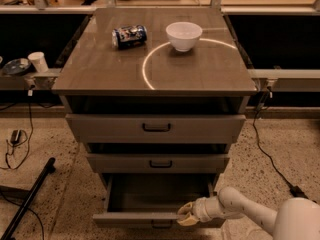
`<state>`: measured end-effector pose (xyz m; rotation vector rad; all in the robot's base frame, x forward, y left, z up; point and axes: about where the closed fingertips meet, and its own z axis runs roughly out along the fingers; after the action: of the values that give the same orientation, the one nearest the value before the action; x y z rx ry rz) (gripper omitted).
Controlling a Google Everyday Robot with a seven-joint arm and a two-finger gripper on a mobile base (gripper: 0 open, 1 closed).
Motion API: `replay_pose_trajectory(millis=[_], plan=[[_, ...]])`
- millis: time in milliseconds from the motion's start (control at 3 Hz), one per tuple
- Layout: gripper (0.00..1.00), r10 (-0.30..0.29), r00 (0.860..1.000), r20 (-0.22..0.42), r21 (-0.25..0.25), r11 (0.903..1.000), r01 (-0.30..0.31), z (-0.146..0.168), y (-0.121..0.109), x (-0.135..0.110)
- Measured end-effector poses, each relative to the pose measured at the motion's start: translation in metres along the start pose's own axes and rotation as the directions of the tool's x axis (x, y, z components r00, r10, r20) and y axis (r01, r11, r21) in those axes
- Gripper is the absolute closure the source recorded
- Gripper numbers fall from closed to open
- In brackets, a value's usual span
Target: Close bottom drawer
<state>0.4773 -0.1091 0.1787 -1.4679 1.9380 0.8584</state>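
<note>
The bottom drawer (135,218) of the grey-brown cabinet stands pulled far out, its plain grey inside showing and its small black handle at the lower edge of the view. My gripper (185,215) is at the right part of the drawer's front panel, touching its top edge, with the white arm (235,207) coming in from the lower right.
The top drawer (156,128) and middle drawer (159,163) sit slightly out above it. On the cabinet top are a lying blue can (129,35) and a white bowl (184,35). A black pole (27,200) leans at lower left; cables lie on the floor.
</note>
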Motion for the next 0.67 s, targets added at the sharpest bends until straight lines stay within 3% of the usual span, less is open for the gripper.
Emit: replay_pose_trajectory(millis=[667], plan=[[1.00, 0.000, 1.000, -0.002, 0.000, 1.0000, 0.000, -0.0007, -0.0058, -0.0019]])
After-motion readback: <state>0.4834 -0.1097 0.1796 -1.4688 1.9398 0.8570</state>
